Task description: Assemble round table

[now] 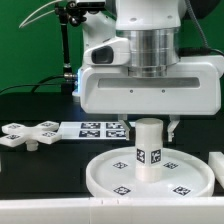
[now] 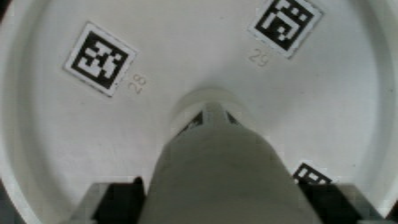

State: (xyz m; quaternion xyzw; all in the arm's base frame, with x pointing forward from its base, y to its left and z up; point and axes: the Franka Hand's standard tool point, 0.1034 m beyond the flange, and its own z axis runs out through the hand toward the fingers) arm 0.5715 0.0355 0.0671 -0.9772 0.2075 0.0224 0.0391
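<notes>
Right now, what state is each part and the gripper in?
Leg: upright on the disc, near its centre.
Disc: flat on the table, rim up.
Cross piece: lying loose on the table, apart from the disc.
Gripper: straddling the leg's top; grip unclear.

The black table (image 1: 40,178) carries the round disc (image 1: 99,173), the cross-shaped base (image 1: 25,135) and the marker board (image 1: 100,128).

Dim room: black table (image 1: 40,188), green backdrop (image 1: 203,30)
</notes>
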